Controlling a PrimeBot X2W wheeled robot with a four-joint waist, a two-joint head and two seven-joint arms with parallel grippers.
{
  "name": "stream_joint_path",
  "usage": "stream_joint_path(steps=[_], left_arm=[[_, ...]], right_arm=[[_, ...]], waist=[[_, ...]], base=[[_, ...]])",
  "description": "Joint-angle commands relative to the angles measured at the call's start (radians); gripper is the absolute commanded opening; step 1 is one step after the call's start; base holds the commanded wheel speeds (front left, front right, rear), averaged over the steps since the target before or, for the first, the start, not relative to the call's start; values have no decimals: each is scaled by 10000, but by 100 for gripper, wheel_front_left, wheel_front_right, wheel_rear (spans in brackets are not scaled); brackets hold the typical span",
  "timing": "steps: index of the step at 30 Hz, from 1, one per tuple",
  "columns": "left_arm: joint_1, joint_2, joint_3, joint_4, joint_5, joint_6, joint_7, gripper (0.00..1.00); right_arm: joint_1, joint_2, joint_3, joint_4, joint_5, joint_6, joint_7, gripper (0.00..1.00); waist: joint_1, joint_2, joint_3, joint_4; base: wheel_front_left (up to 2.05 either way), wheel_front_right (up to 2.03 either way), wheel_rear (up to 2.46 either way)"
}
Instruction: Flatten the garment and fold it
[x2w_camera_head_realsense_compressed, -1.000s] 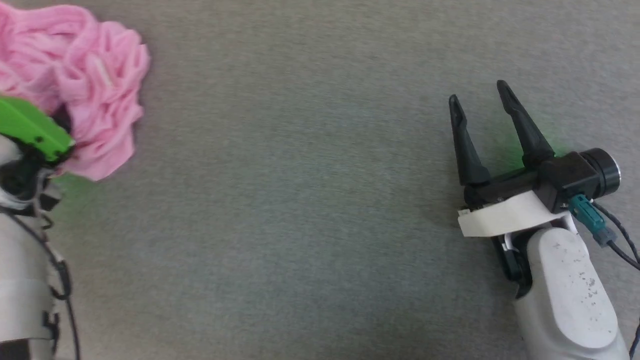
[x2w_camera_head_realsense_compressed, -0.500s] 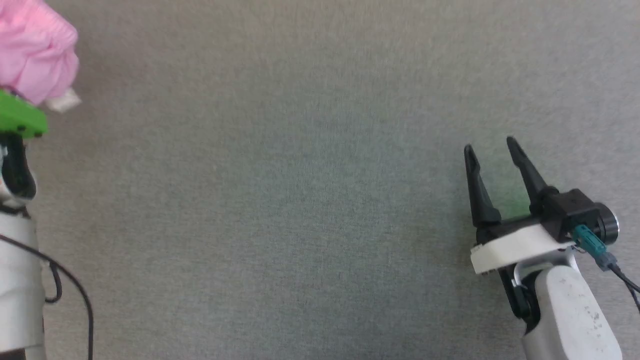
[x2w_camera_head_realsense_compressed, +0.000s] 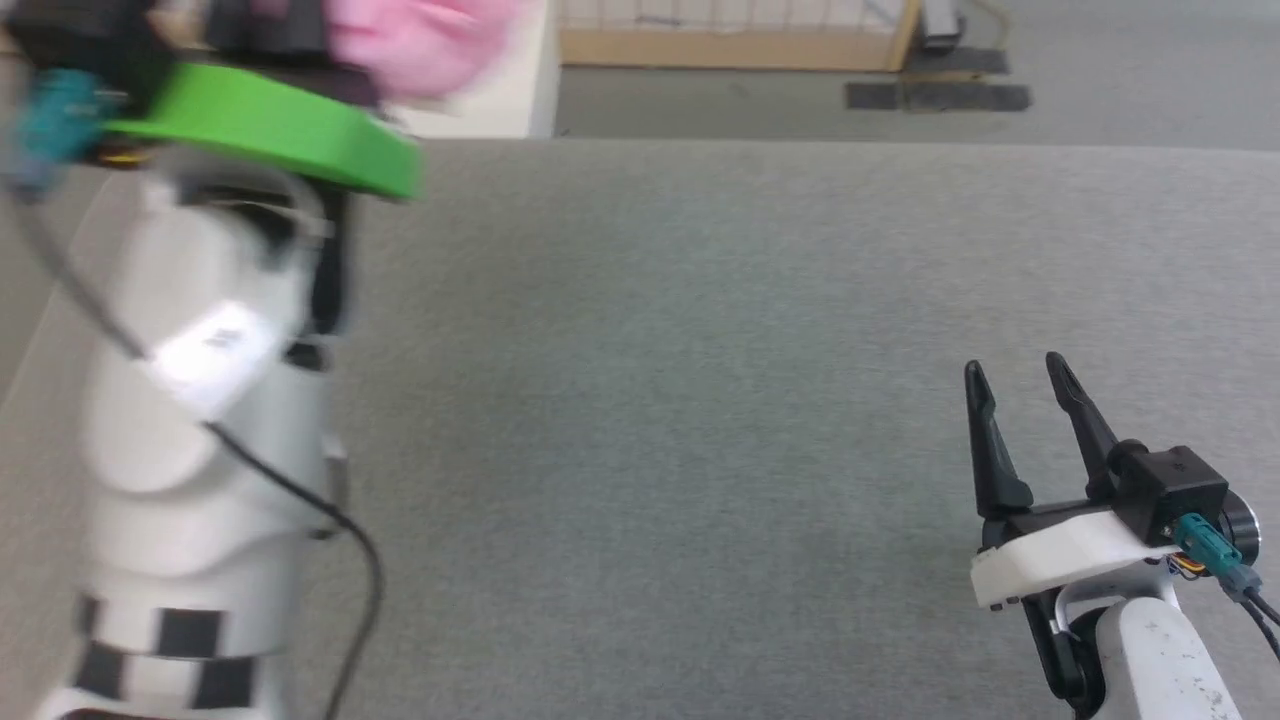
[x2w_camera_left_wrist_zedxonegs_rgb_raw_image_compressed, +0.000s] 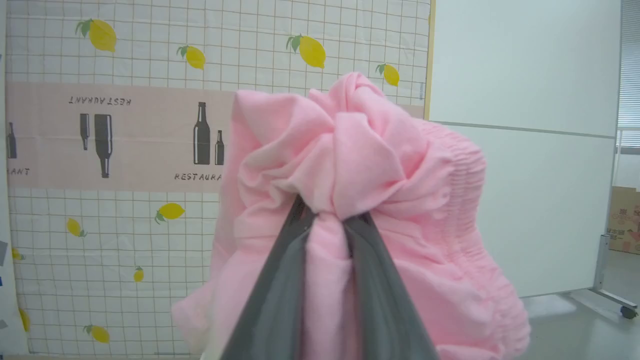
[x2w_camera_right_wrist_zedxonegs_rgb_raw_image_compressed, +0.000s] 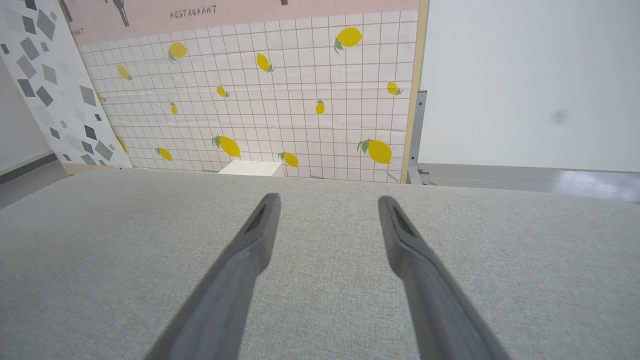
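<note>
The garment, light pink and bunched into a crumpled ball with its gathered waistband on the right, hangs in the air in the left wrist view. My left gripper is shut on a fold of it, both fingers pinching the cloth. In the head view the garment is a pink blur at the top left, above my raised left arm with its green plate. My right gripper is open at the lower right, well above the grey surface, nothing between its fingers.
The grey fabric surface ends at a far edge. Beyond it stand a lemon-print grid panel, a small white block and a white wall. A wheeled white partition shows in the left wrist view.
My left arm has lifted the garment off the surface and up high. The head camera has tilted up, bringing the far edge into view. The right gripper stays open.
</note>
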Motion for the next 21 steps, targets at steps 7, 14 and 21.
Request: stream_joint_path(steps=[7, 14, 21], left_arm=[[671, -1124, -1549, 1530, -439, -570, 972, 0], [1968, -1445, -3053, 4084, -1117, -954, 3416, 13], [2609, -1541, -3619, 4941, -1542, -999, 4291, 100]], right_arm=[[89, -5, 63, -78, 96, -17, -50, 100], [133, -5, 73, -79, 49, -17, -51, 100], [275, -5, 17, -84, 31, -17, -51, 100]], waist=[[0, -1, -408, -1699], [0, -1, -301, -2259], [0, -1, -335, -2096]], base=[[0, 0, 0], [0, 0, 0], [0, 0, 0]])
